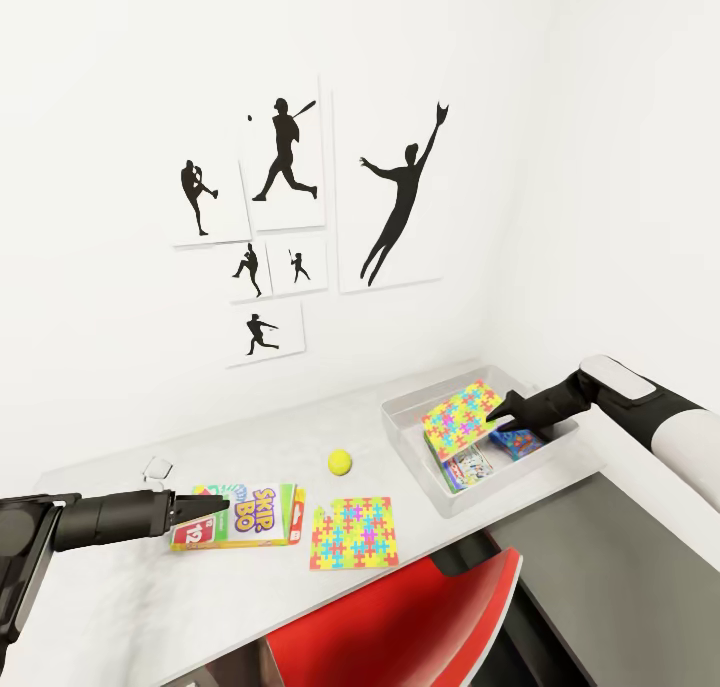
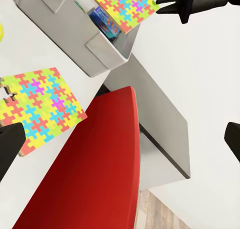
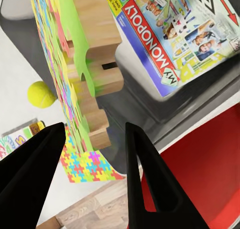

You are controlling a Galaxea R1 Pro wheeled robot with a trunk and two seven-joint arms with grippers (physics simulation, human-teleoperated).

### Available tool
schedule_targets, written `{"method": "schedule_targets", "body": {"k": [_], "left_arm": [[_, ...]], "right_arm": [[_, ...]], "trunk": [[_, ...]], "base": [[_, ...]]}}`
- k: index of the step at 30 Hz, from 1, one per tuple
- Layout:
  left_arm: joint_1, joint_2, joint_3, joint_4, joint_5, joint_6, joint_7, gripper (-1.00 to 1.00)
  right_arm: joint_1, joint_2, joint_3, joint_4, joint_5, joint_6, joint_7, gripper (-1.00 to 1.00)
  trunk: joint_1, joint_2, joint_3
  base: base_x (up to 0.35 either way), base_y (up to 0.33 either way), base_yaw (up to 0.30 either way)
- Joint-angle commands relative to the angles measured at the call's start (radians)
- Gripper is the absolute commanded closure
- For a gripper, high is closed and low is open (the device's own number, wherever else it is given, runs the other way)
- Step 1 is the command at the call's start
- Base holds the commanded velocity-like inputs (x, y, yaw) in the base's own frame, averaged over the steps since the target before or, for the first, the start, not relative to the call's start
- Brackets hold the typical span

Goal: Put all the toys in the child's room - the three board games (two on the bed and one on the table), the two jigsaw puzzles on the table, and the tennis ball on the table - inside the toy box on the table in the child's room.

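Note:
The toy box (image 1: 408, 449) sits at the right end of the table (image 1: 130, 607). My right gripper (image 1: 503, 414) is open around the edge of a jigsaw puzzle (image 1: 460, 414), which is tilted over the box; the open jaws show close up in the right wrist view (image 3: 95, 126). Under it in the box lie a green Monopoly board game (image 3: 175, 34) and a small blue board game (image 1: 517, 440). The SKIP-BO board game (image 1: 250, 515), the tennis ball (image 1: 340, 460) and a second jigsaw puzzle (image 1: 353, 532) lie on the table. My left gripper (image 1: 215, 512) hovers open at the SKIP-BO box's left end.
A red chair (image 1: 400, 617) is tucked under the table's front edge below the loose puzzle. A lower dark-grey section (image 1: 620, 577) runs on the right. Baseball silhouette pictures (image 1: 285, 167) hang on the white wall behind. A small clear object (image 1: 157, 469) stands behind my left arm.

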Motion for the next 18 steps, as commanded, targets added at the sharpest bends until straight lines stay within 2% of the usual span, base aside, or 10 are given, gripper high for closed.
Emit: {"method": "schedule_targets", "body": {"k": [1, 18], "left_arm": [[-0.001, 0.0, 0.0, -0.001, -0.008, 0.01, -0.008, -1.0], [-0.001, 0.0, 0.001, -0.001, -0.008, 0.01, -0.008, -1.0]], "right_arm": [[-0.002, -0.001, 0.005, -0.001, -0.009, 0.0, -0.007, 1.0], [-0.003, -0.001, 0.004, -0.001, -0.009, 0.0, -0.007, 1.0]], "trunk": [[0.001, -0.002, -0.002], [0.001, -0.002, -0.002]], "base": [[0.0, 0.0, 0.0], [0.0, 0.0, 0.0]]}}
